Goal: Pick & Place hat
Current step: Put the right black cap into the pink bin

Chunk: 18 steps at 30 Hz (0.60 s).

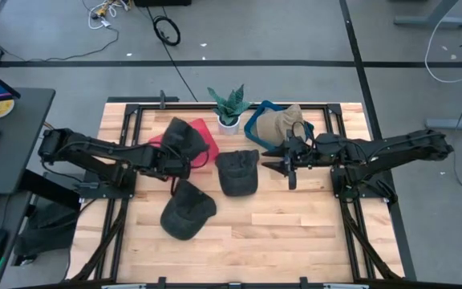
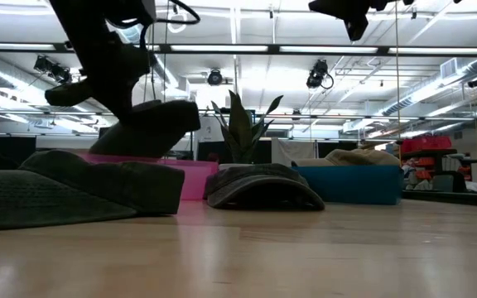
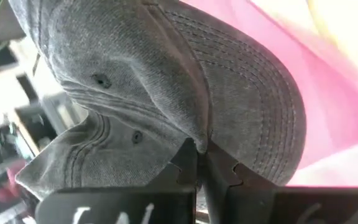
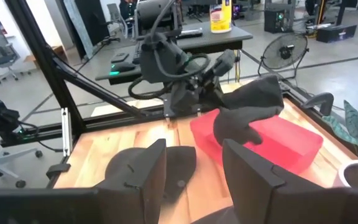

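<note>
Dark grey cap (image 1: 184,136) hangs from the left gripper (image 1: 184,163) over the pink bin (image 1: 204,143) at the back-left of the table (image 1: 279,229) — lifted clear, apparently so it can be dropped into the bin. The left fingers (image 3: 188,163) are pinched fully together on the cap's edge where brim meets crown, so the fabric sags below them; a pinch at the rim lets the cap fall free once they part. In the low view the cap tilts, one end drooping toward the bin. From above, its long axis seems to run roughly front to back on the table, though which end is the brim I cannot tell for sure.

The right gripper (image 1: 289,160) waits at mid-table beside the blue bin (image 1: 257,122), which holds a tan hat (image 1: 282,122); its fingers stand partly open and hold nothing. Two more dark caps lie on the table — one (image 1: 237,171) in the middle, one (image 1: 187,211) nearer the front. A potted plant (image 1: 228,108) stands between the bins.
</note>
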Motion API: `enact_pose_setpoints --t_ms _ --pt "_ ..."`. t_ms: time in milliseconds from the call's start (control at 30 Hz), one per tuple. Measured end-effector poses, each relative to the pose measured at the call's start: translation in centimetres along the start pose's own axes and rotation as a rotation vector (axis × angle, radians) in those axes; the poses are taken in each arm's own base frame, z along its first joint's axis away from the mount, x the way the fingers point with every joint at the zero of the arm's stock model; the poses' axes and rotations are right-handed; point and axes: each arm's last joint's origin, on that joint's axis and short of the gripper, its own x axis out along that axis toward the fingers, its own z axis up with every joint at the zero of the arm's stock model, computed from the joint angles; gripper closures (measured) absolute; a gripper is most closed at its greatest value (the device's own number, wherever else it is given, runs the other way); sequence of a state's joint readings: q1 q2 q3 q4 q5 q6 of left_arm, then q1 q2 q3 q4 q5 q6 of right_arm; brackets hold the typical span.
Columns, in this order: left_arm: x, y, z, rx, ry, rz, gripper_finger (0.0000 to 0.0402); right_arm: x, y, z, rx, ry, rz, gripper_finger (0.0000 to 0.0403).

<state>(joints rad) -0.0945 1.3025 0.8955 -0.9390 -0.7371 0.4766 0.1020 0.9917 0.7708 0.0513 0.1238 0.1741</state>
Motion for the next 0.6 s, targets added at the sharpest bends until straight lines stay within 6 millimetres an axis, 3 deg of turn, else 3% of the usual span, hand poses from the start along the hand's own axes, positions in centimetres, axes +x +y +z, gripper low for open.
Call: enact_pose_setpoints --t_ms 200,433,600 --pt "0.9 0.4 -0.4 0.204 -0.067 -0.166 0.0396 0.5 0.0 -0.2 -0.001 0.005 -0.001 0.0243" --pt "2.3 1.6 -1.1 0.227 -0.136 -0.284 0.0396 0.5 0.1 -0.1 0.001 -0.009 0.001 0.0243" --pt "3.3 3.0 -1.2 0.189 -0.214 -0.272 0.0396 0.5 0.1 -0.1 0.001 -0.009 0.002 0.0243"
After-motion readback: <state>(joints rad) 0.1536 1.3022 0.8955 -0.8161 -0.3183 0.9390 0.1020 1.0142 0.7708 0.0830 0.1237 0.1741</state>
